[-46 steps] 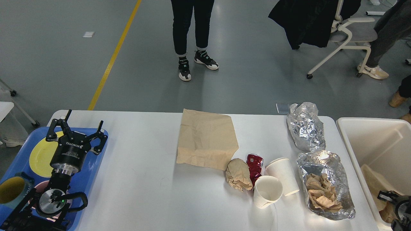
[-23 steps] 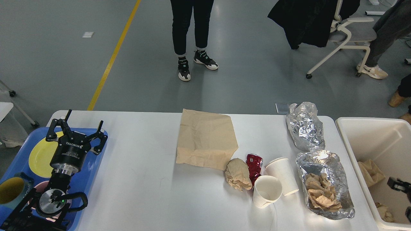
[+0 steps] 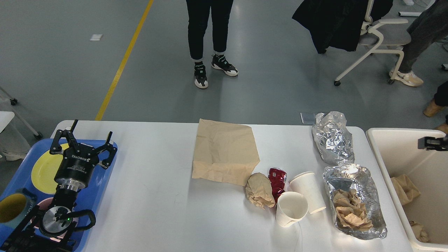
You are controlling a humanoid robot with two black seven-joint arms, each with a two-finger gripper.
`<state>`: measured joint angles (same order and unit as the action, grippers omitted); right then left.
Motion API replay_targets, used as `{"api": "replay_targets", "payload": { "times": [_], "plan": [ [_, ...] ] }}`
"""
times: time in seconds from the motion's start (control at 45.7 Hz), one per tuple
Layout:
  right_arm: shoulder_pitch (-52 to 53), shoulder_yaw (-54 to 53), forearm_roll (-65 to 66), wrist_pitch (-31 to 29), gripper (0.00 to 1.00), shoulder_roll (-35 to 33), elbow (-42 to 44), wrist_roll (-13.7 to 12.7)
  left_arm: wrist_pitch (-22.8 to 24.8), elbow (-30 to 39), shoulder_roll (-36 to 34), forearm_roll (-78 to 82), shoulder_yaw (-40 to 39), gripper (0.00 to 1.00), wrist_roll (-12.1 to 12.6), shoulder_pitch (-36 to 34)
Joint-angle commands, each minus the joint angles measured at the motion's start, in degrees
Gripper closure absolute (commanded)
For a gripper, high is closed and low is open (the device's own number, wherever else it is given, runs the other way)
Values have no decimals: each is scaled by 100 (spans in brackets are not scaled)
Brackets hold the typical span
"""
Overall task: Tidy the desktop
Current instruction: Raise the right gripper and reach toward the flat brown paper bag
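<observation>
While the right gripper [image 3: 428, 143] is showing only as a dark sliver over the cream bin [image 3: 388, 147], its jaws' state impossible to tell, the left gripper [image 3: 82, 141] is hanging spread open above the blue tray [image 3: 105, 182]. Litter is crowding the bench [image 3: 150, 196]; best to take the paper ball [image 3: 259, 190] squarely, clear of the crushed can [image 3: 277, 177].

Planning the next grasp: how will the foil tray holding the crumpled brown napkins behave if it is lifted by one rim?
The foil tray looks thin and already crinkled, so it would probably bend or fold rather than lift flat. The napkins look light and loose, so they may slide or spill if it tilts. Its weight seems small.
</observation>
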<state>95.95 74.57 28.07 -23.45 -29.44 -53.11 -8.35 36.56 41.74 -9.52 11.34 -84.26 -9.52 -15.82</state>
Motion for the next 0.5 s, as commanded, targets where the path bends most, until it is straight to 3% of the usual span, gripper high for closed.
{"api": "replay_targets", "payload": {
  "times": [0.0,0.131,0.328,0.482],
  "plan": [
    [1319,312,-21,-1660,0,903,-515,1,0,-8,3,0,6,4,-6,0],
    [2559,101,-267,-2805,0,1318,-1358,9,0,-8,-6,0,6,4,-14,0],
    [4176,189,-856,-3122,0,1230,-2915,9,0,-8,-6,0,6,4,-14,0],
    [4721,92,-918,-3155,0,414,-3723,18,0,-8,-6,0,6,4,-14,0]
  ]
}}
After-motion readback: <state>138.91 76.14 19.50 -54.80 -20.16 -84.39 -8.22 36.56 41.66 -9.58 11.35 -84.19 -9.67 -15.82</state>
